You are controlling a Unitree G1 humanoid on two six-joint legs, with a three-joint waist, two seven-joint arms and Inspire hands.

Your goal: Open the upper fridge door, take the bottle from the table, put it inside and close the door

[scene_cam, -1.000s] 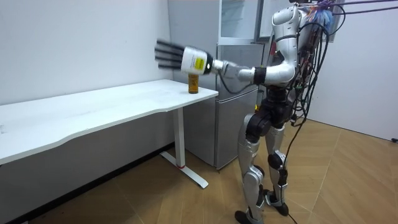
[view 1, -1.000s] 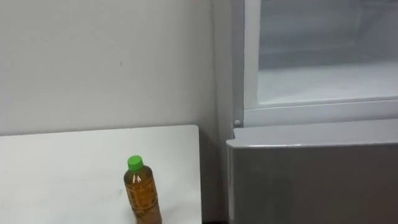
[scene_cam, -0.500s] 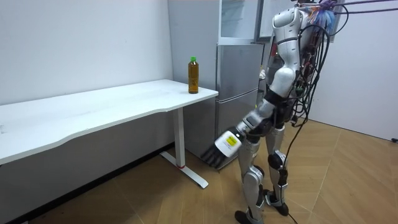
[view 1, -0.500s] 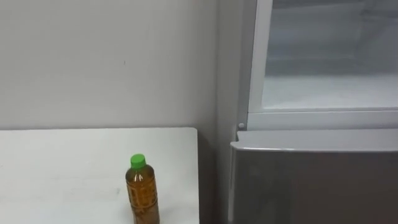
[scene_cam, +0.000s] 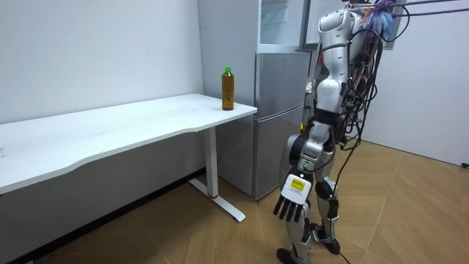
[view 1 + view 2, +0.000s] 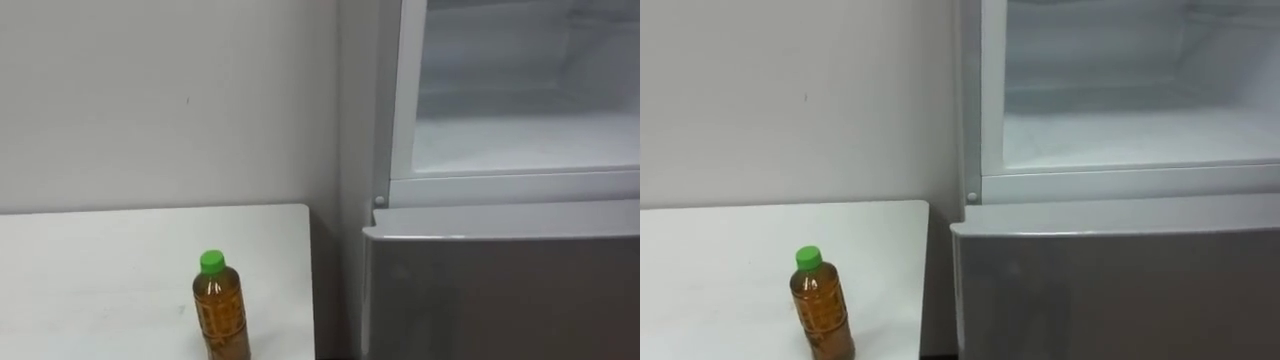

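The bottle is seen standing upright on the white table, close to the table's right edge and toward its near side in the eye views. It is filled with an amber liquid and is closed with a green cap. A plain pale wall is seen beyond the table's far edge.

Just to the right of the table the fridge is placed, with a narrow dark gap left between the two. Its upper compartment is found open, and the white interior is shown behind a white frame. Below it, the grey lower door is shut.

In the room view the robot is shown standing upright on the wooden floor, just in front of the fridge and to the room view's right of the table's end. Its left arm is lowered along the body, and the left hand is held low beside the thigh, well below the level of the table top. The fingers are stretched out straight and spread apart, pointed down at the floor, and nothing is grasped by them. The bottle is set well apart from this hand, up at the table corner nearest the fridge.
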